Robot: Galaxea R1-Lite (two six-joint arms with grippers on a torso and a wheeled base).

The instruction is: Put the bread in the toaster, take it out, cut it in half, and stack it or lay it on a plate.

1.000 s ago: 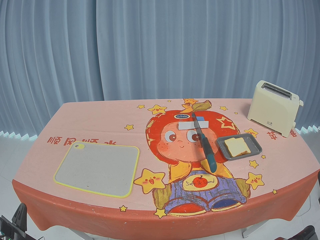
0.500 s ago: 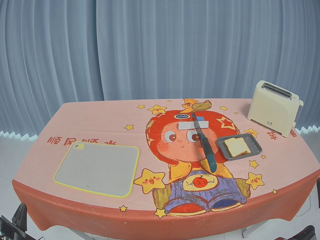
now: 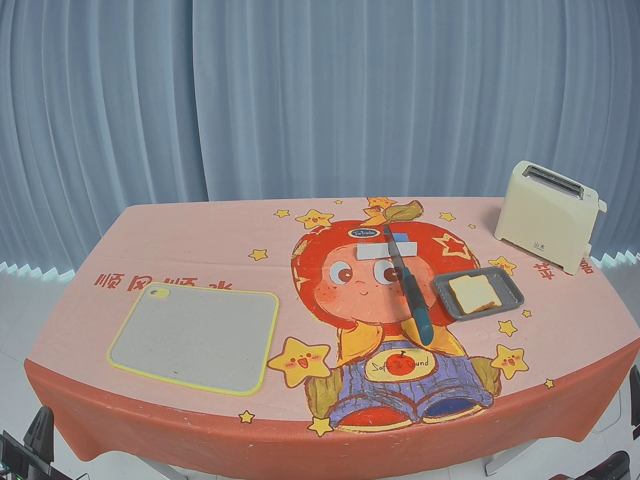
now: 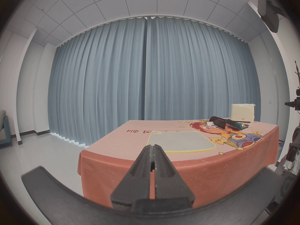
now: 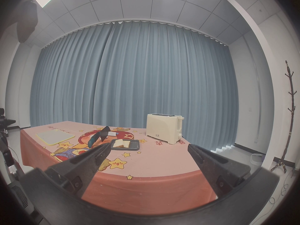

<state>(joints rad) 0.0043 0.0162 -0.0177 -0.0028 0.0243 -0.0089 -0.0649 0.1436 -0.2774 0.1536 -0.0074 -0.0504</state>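
A slice of bread (image 3: 474, 293) lies on a small dark grey tray (image 3: 510, 286) right of the table's middle. A cream toaster (image 3: 547, 215) stands at the far right corner, slots up. A knife with a teal handle (image 3: 413, 295) rests just left of the tray, its blade on a white holder (image 3: 373, 250). A grey cutting board with a yellow rim (image 3: 195, 336) lies at the front left. My left gripper (image 4: 152, 149) is shut and empty, just off the table's front left corner. My right gripper (image 5: 149, 153) is open and empty, off the table's right end; bread (image 5: 122, 143) and toaster (image 5: 164, 127) lie beyond it.
A pink tablecloth with a cartoon print (image 3: 200, 248) covers the table and hangs over its edges. Blue curtains (image 3: 320, 81) close off the back. A coat stand (image 5: 289, 116) is at the room's right wall.
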